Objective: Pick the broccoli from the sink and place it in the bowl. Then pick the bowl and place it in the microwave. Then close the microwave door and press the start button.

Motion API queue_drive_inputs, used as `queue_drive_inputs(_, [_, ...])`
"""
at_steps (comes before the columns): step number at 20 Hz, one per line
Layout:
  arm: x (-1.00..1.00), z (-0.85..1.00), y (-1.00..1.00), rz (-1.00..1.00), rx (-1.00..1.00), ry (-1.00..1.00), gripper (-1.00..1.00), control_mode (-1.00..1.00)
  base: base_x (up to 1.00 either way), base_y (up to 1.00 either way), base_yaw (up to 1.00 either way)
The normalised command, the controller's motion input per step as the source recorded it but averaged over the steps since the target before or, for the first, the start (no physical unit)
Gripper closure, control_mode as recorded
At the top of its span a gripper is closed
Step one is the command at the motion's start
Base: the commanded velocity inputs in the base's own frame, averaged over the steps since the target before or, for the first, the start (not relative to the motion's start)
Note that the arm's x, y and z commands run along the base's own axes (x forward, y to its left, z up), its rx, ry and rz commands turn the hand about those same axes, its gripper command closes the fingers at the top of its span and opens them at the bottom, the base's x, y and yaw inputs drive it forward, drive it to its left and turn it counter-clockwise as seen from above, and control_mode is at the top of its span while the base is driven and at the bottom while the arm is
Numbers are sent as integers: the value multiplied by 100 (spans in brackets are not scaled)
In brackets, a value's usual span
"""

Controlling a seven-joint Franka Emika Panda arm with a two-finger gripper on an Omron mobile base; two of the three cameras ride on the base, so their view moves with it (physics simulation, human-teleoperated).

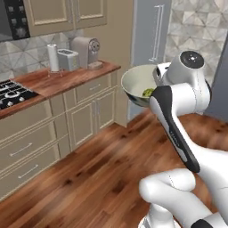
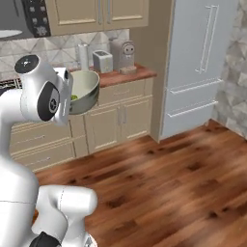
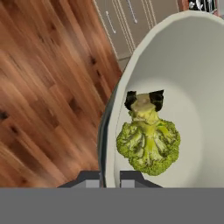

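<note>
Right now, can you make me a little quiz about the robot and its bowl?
1. True or false: the broccoli lies inside the bowl.
2. What is the gripper pinching? A) the bowl's rim B) the toaster C) the fridge handle
3. Fill in: the bowl is held up over the wooden ____.

Key: 1 true. 2 A, one fingertip each side of the rim. 3 floor.

Home kitchen w/ wood counter (image 1: 67, 80), toaster (image 1: 67, 59), fridge (image 2: 198, 67), cabinets (image 1: 84, 113).
</note>
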Motion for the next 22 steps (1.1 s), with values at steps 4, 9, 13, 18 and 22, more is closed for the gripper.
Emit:
queue_drive_inputs(4, [0, 0, 0, 0, 0, 0, 100, 100, 3, 26, 45])
queue_drive_inputs(9, [0, 0, 0, 0, 0, 0, 100, 100, 32, 20, 40])
queue_drive_inputs(13, [0, 0, 0, 0, 0, 0, 100, 100, 53, 29, 34])
queue_drive_inputs(18, [0, 0, 0, 0, 0, 0, 100, 100, 61, 47, 28])
queue_drive_inputs(22, [0, 0, 0, 0, 0, 0, 100, 100, 73, 43, 26])
